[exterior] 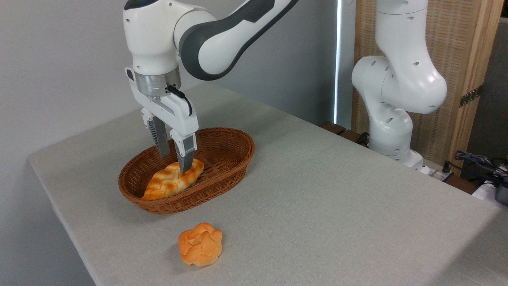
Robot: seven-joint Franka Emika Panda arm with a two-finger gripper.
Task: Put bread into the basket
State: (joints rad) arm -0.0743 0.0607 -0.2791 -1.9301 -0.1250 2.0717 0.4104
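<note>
My pincer hangs inside the basket, its fingers straddling the bread's right end; they have let go of it. The bread lies on the basket floor (nearly done, I judge); only retreat remains. A bun sits apart on the surface.

The basket near wall hides the lower side of the bread; the end effector covers the bread's upper middle; grip released.
</note>
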